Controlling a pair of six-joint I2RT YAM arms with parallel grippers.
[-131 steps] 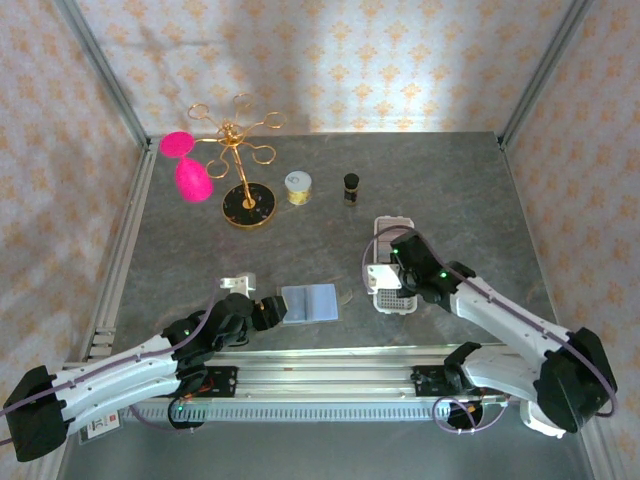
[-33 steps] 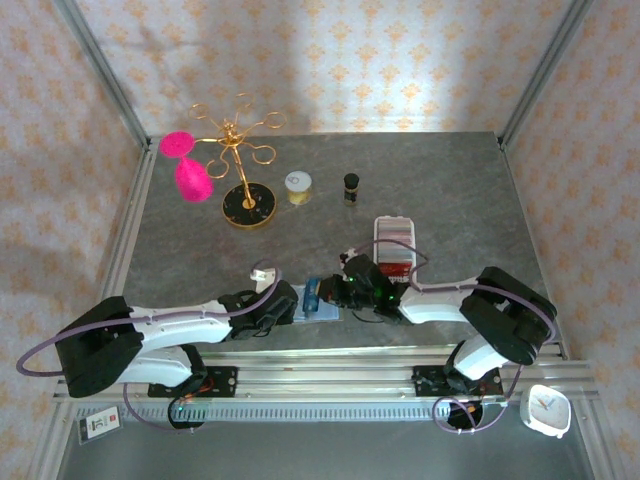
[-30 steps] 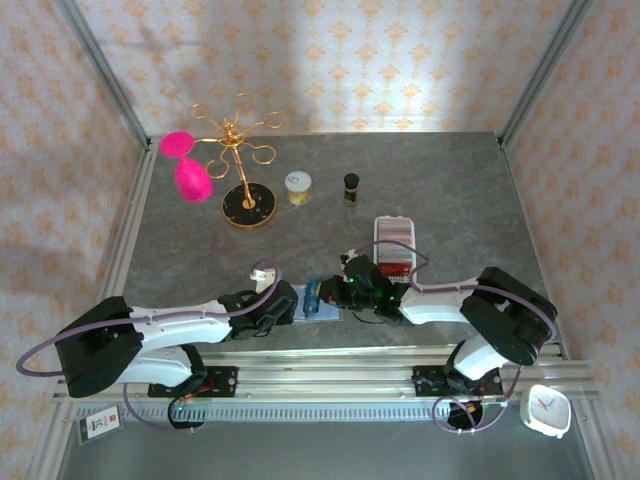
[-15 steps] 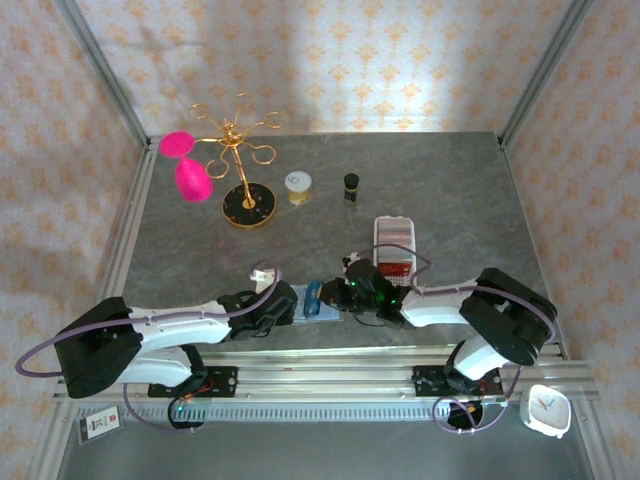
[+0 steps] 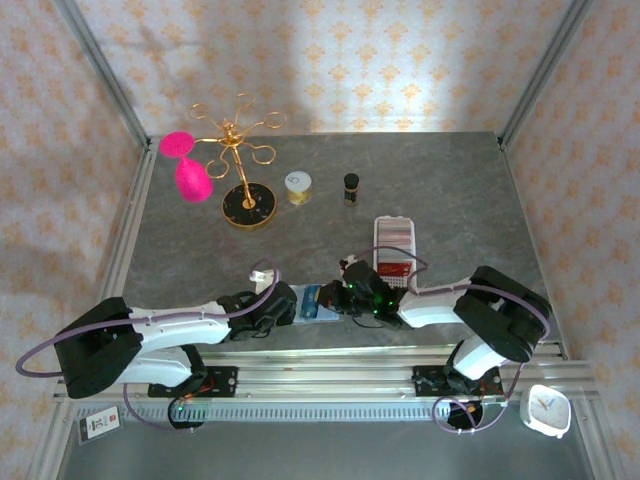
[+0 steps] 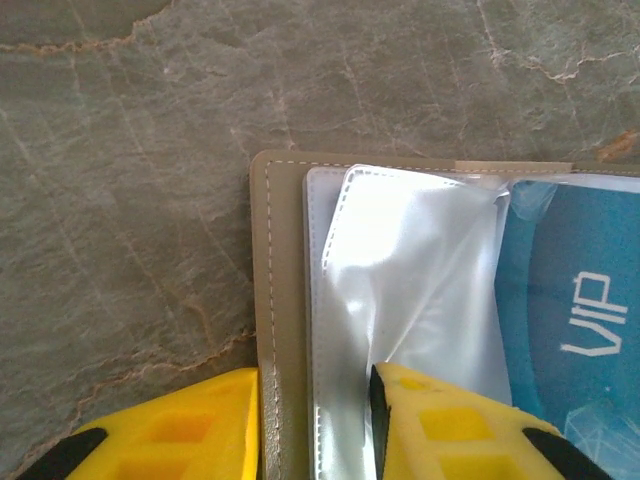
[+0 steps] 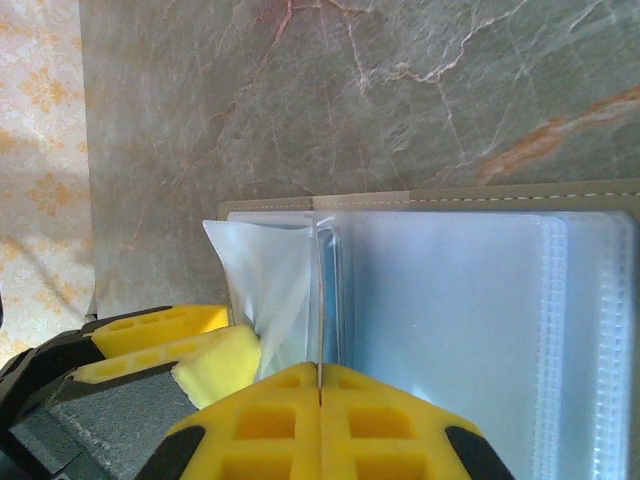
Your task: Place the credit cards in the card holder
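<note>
In the overhead view a small white clock [image 5: 545, 408] sits in the lower right corner, in front of the grey, stone-patterned desk [image 5: 450, 180]. Just past the desk's near edge, low in the middle of the frame, both arms meet over the card holder [image 5: 318, 304], which lies open and flat.

The left pincer [image 6: 315, 375] straddles the holder's left side. In its wrist view the tan stitched cover border and the rim of a clear sleeve [image 6: 420, 270] fill the gap between the yellow fingers, and that sleeve bulges upward. At the right of the same view a blue credit card [image 6: 575, 300] printed "VIP" lies over the holder, its upper left corner under clear plastic.

The right pincer [image 7: 320, 372] has its fingers pressed together on the card's thin edge, which runs up into the gap between the sleeves.

Beyond and right of the holder a long white tray [image 5: 396, 232] holds something red at its near end. Farther back stand a white-lidded jar [image 5: 297, 185] and a small dark bottle [image 5: 351, 187]. At the upper left is a gold wire stand [image 5: 243, 203], with two pink shapes [image 5: 190, 178] just beside it.
</note>
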